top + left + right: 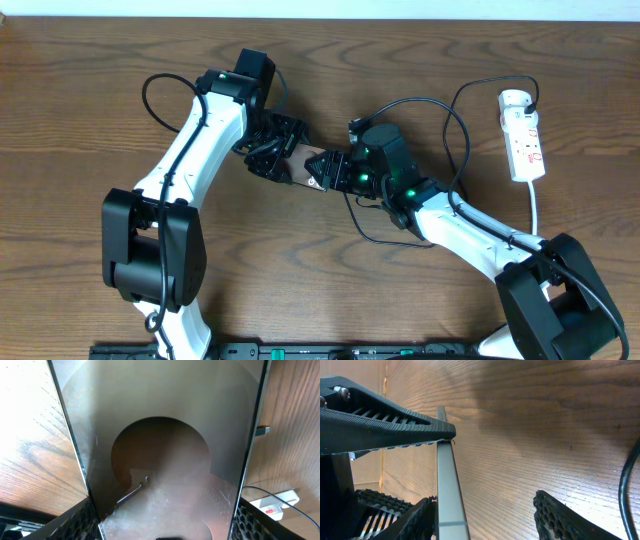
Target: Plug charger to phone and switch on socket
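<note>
Phone (308,166) mid-table, clamped by left gripper (272,150), with right gripper (338,174) at its other end. Socket (522,135) far right, charger (490,84) looping from it.
Left wrist: fingers (82,522) pinch both phone (160,435) edges.
Right wrist: right gripper (482,502) spread wide, phone (447,495) edge-on beside one finger.

White socket (522,135), brownish phone (160,475)
</note>
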